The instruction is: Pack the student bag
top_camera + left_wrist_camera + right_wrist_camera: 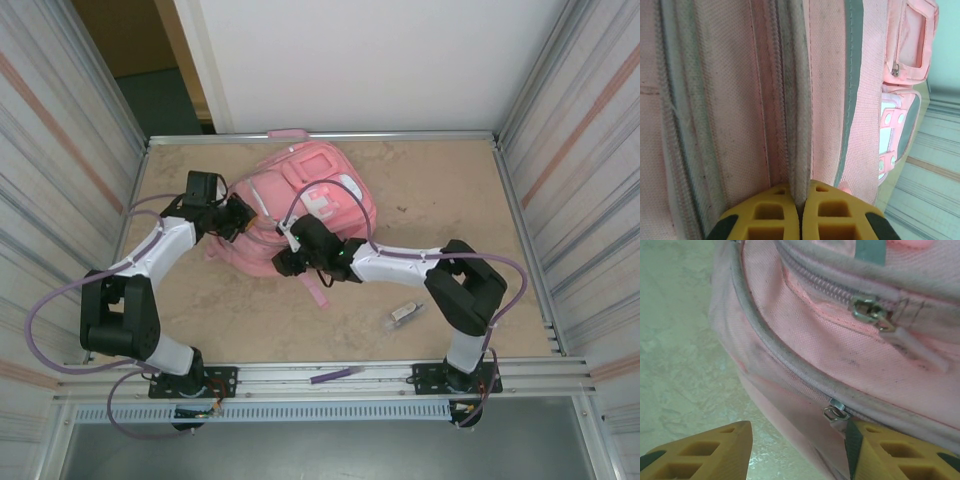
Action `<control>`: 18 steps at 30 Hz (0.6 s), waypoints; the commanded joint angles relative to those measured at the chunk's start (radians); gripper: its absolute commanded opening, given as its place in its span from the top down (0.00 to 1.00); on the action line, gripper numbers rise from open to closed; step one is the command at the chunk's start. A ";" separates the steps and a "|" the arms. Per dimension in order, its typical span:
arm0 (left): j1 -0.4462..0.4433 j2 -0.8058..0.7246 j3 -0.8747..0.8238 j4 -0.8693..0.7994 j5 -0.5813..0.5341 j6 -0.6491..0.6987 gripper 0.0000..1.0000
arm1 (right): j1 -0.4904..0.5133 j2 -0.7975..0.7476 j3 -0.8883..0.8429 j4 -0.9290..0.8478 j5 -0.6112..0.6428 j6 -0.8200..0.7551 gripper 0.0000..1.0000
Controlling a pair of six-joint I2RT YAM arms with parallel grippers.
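The student bag (318,205), a large pink backpack, lies flat at the back middle of the table. My left gripper (240,216) is at its left side. In the left wrist view the yellow fingers (827,210) are shut on a grey piped seam (799,125) of the student bag (720,100). My right gripper (290,255) is at the bag's near edge. In the right wrist view it (797,440) stands open. The right finger (890,450) sits just under a metal zipper slider (836,412). The left finger (705,452) is over bare table. A second slider (867,310) shows higher up.
A small clear item (405,313) lies on the table near the right arm. A purple pen (335,375) rests on the front rail. A pink strip (290,132) lies at the back edge. Striped curtains (560,150) close in both sides.
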 commanded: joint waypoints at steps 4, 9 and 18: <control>-0.024 -0.079 0.039 0.015 0.097 -0.022 1.00 | -0.006 0.038 0.012 0.015 0.195 0.045 0.49; -0.033 -0.095 0.039 0.011 0.086 -0.024 1.00 | -0.006 0.062 0.055 0.029 0.182 0.084 0.69; -0.019 -0.081 0.027 0.002 0.096 0.008 1.00 | -0.017 -0.019 0.020 -0.012 0.077 0.099 0.94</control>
